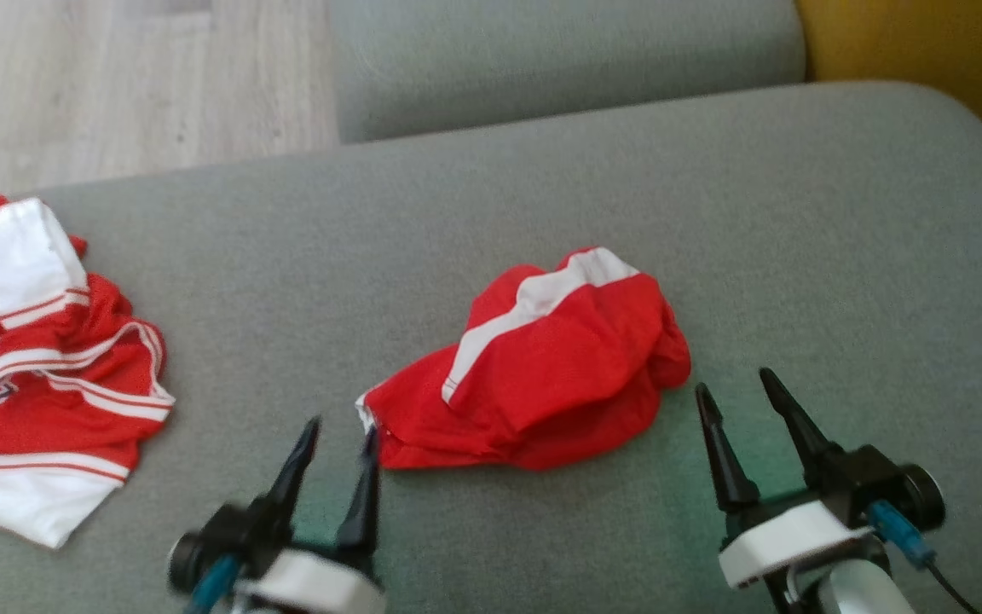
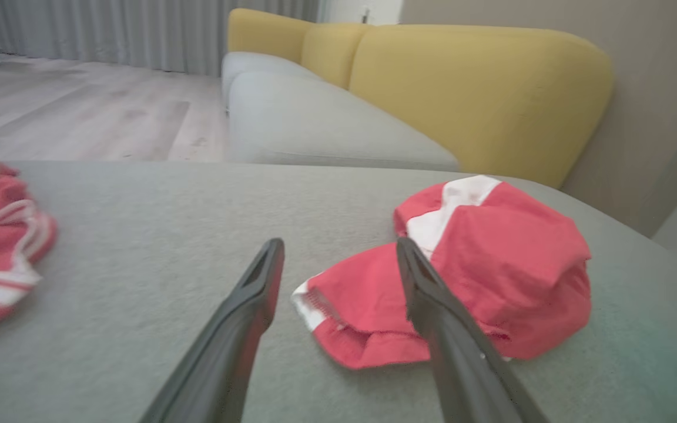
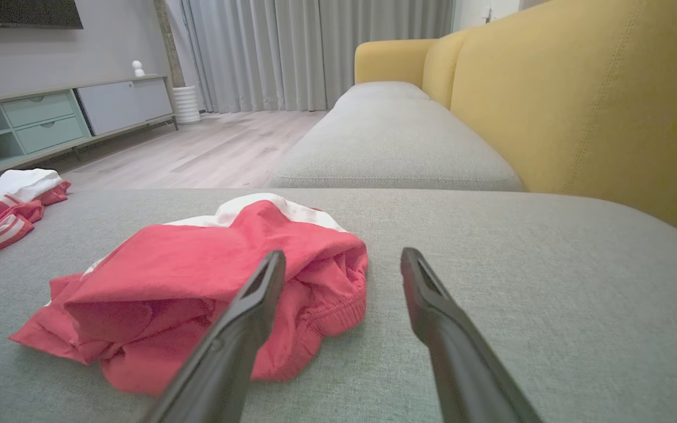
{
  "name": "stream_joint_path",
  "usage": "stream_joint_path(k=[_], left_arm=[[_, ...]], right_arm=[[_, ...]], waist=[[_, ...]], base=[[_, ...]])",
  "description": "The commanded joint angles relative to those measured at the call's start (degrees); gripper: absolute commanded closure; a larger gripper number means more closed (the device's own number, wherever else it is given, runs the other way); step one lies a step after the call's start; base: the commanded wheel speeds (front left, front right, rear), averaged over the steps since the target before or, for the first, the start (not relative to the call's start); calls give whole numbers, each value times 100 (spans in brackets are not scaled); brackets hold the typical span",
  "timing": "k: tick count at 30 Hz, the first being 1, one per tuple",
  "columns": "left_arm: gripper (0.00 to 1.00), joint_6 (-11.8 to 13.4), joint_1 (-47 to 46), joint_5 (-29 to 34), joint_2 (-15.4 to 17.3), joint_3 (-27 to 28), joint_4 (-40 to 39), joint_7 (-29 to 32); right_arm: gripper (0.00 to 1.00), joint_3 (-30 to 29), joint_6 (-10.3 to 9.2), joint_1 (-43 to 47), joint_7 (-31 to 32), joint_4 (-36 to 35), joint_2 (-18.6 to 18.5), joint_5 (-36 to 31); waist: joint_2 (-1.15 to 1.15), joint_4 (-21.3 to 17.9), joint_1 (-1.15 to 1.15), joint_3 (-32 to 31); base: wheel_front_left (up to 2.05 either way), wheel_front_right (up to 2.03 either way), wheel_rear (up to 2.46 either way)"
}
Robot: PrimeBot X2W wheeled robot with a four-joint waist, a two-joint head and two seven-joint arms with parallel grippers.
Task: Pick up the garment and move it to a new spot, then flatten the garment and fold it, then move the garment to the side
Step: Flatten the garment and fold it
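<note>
- The left gripper [image 1: 342, 429] sits low at the left of the head view. Its two dark fingers are parted, lean inward and are slightly blurred.
- The right gripper [image 1: 734, 381] sits at the lower right on a white wrist. Its fingers are spread and lean inward.

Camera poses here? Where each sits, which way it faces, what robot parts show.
Head: high, looking forward and down on the grey cushion and red shorts; left gripper and right gripper at the bottom, both open.
Left wrist: low over the cushion, facing along its fingers at the shorts' white-edged corner.
Right wrist: low, its fingers pointing past the shorts' side toward the yellow backrest.
Shared: both wrist views show the shorts, the jersey and the wood floor.
</note>
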Motion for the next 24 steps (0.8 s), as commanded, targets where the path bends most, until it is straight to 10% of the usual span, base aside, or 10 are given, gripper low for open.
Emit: stream_joint_path(k=[1, 21, 24], left_arm=[[0, -31, -386, -66, -12, 77, -72, -10], [0, -83, -2198, -1576, 6, -1528, 1920, 325], [100, -84, -2264, -1734, 10, -1721, 1992, 267]], right_arm=[[0, 177, -4, -296, -54, -217, -13, 50], [0, 332, -4, -757, -54, -269, -13, 131], [0, 308, -4, -758, -54, -267, -13, 123]], waist=[[0, -70, 0, 128], [0, -510, 0, 854], [0, -542, 0, 849]], base=[[0, 0, 0], [0, 0, 0], [0, 0, 0]])
